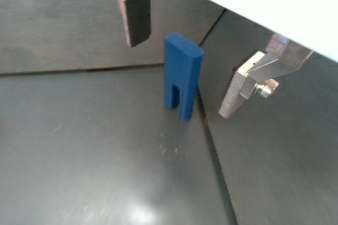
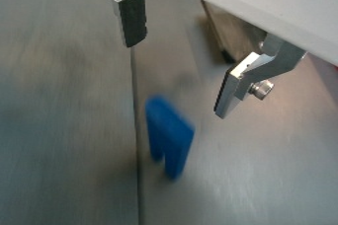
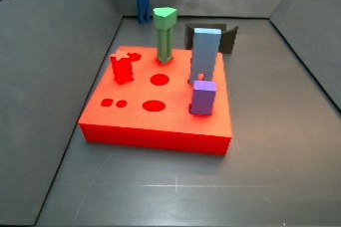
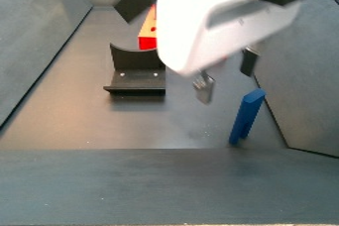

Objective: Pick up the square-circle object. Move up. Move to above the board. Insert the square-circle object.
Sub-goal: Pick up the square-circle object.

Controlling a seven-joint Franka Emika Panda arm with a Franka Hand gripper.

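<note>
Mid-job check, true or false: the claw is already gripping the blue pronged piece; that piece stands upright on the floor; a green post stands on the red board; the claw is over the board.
1. The claw grips the square-circle object. False: open, fingers apart, piece unheld.
2. The piece stands upright on the floor. True.
3. A green post stands on the board. True.
4. The claw is over the board. False: it hangs above the piece, off the board.

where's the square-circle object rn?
The square-circle object stands upright on the grey floor, prongs down, beyond the board's far edge in a side view. The open pincer hovers above, not gripping it.
</note>
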